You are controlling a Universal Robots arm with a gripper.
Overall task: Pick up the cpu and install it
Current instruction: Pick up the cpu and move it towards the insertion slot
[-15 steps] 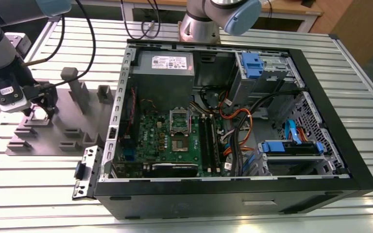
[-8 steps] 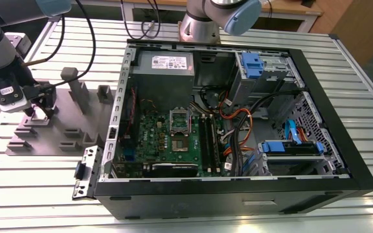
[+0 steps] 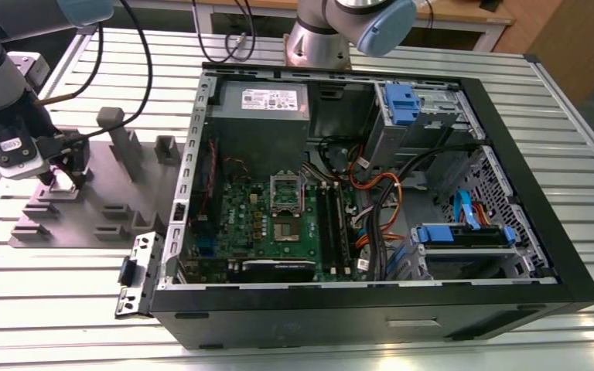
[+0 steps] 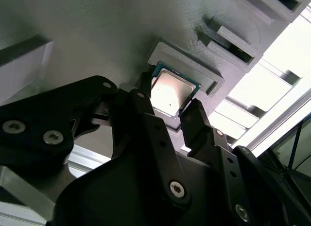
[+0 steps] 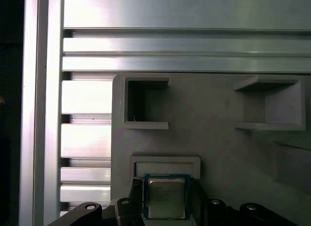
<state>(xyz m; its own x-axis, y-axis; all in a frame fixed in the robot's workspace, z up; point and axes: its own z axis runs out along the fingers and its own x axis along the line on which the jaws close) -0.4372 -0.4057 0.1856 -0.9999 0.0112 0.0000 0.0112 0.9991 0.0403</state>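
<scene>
The cpu (image 4: 171, 92) is a small square chip with a silvery top and a thin greenish rim. In both wrist views it sits between my black fingers (image 4: 197, 121), which press on two opposite edges. My gripper (image 4: 169, 102) is shut on the cpu (image 5: 166, 198) in a shallow square seat (image 5: 165, 165) on the grey fixture plate (image 5: 214, 138). In the exterior view my gripper (image 3: 67, 176) stands low over that plate (image 3: 90, 205) at the exterior view's left, well apart from the open computer case (image 3: 380, 301).
Inside the case lies a green motherboard (image 3: 240, 224) with an open socket (image 3: 285, 232) and its raised silver frame (image 3: 287, 188). Cables (image 3: 374, 209), blue drive brackets (image 3: 462, 236) and a grey power supply (image 3: 264, 108) surround it. Upright grey blocks (image 3: 121, 143) rise from the plate. A second arm's base (image 3: 323, 39) stands behind the case.
</scene>
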